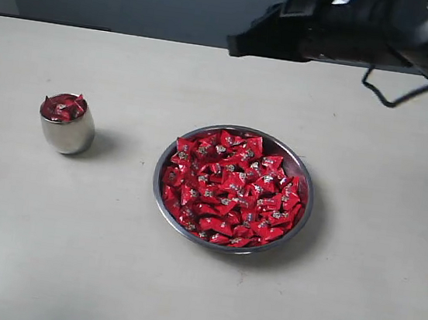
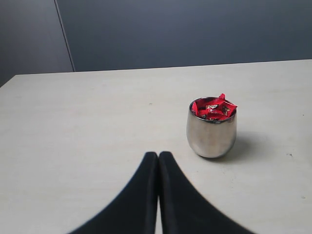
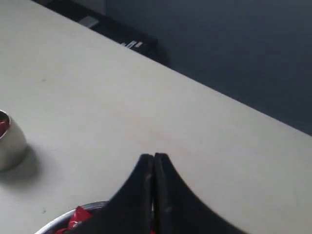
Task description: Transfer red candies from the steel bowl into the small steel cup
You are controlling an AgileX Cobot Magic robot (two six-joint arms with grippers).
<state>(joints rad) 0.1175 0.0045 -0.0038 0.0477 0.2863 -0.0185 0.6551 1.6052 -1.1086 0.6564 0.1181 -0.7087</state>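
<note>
Gleaming rnd steel bowl (image 1: 297, 166), glossy red candies (image 1: 230, 189)

Pale matte table (image 1: 68, 267), faintly speckled, with a straight far edge. Behind it, dark blue-grey wall (image 2: 195, 29), split by a thin seam (image 2: 64, 36) in the left wrist view. Past the edge in the right wrist view, dark clutter (image 3: 117, 36) with pale labels (image 3: 135, 45), blurred.

In the exterior view, the right arm (image 1: 347, 28) at the upper right is cut off by the top edge. In the right wrist view, the frame edge crops the cup (image 3: 9, 144) and the bowl (image 3: 53, 225) to slivers.
</note>
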